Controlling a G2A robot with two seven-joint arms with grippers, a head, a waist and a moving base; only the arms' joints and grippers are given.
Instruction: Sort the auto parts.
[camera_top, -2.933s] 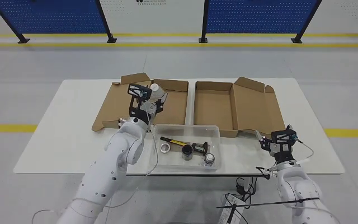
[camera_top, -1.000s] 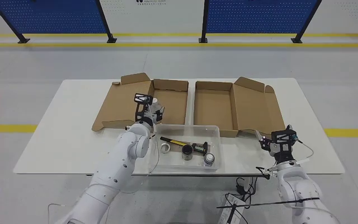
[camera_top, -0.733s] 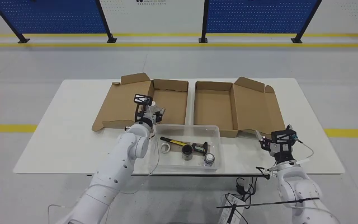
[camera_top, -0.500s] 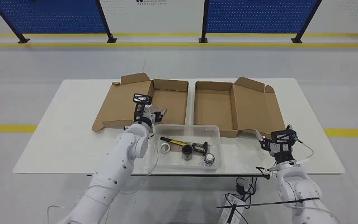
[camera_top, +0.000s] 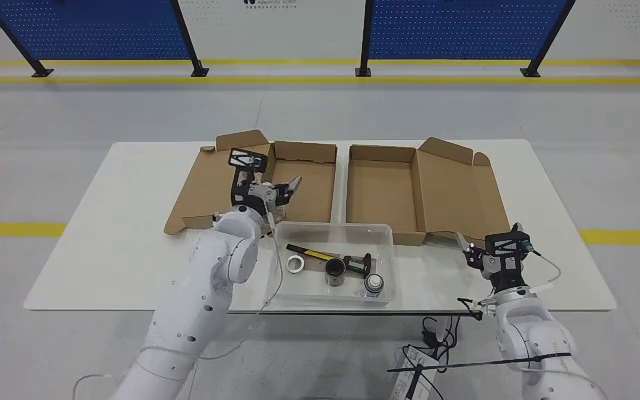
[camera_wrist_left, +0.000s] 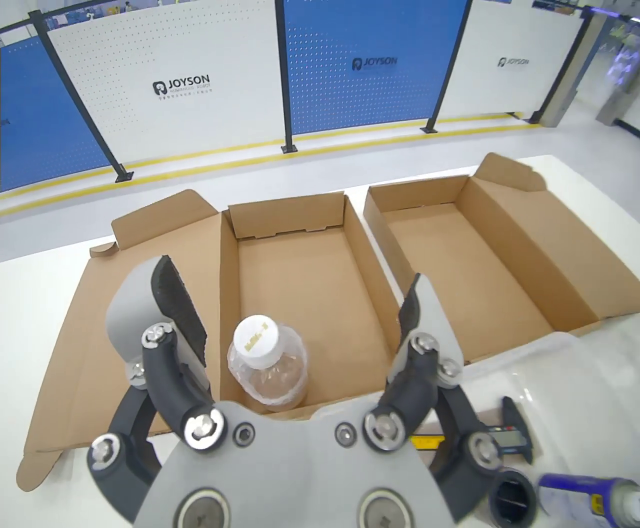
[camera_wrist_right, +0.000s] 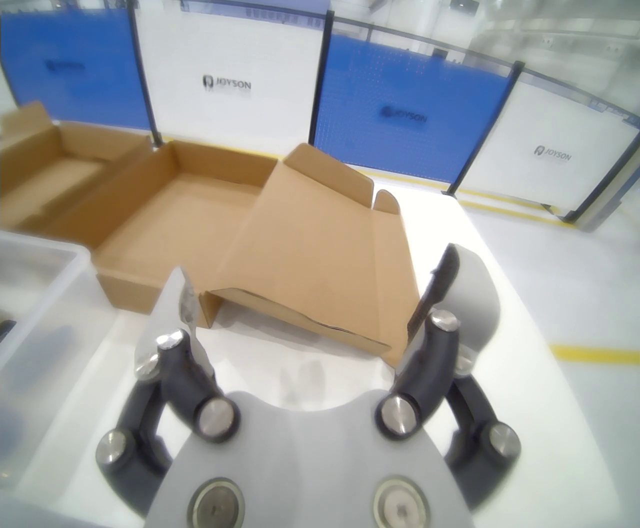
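Since the left jaws stand wide apart and clear of it, the bottle (camera_wrist_left: 267, 362) reads as released. It is upright in the left box (camera_wrist_left: 305, 270), just inside the near wall, presumably its sorted place. Right jaws likewise wide open and empty, over the bench (camera_wrist_right: 440, 220) beside the right box (camera_wrist_right: 190, 210). Remaining parts lie in the clear bin (camera_top: 340, 226).

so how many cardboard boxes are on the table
2. Both lie open, side by side beyond the clear bin: the left box, with a capped bottle standing at its near edge, and the right box, bare inside. None seems hidden.
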